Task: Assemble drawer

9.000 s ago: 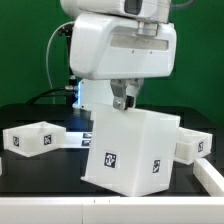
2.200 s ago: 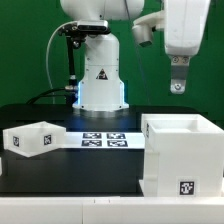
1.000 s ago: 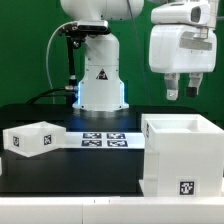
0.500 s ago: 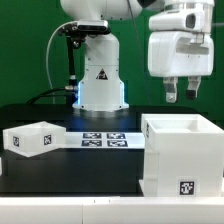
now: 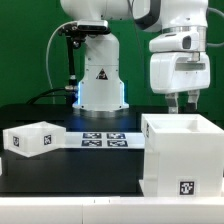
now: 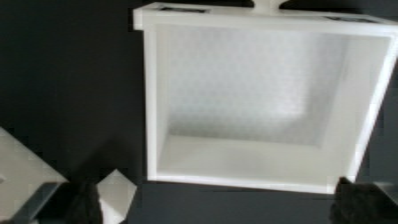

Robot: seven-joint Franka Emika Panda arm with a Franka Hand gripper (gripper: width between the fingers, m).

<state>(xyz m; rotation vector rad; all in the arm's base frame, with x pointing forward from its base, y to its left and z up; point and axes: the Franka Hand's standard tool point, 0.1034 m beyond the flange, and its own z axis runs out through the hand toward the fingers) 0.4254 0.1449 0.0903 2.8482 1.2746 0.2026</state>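
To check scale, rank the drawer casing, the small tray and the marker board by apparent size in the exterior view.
1. drawer casing, also nearest the camera
2. small tray
3. marker board, lying flat

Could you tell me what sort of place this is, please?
Probably a robotics lab bench: a robot arm stands at a black table before a green backdrop, with a marker board and a tagged white drawer casing laid out on it.
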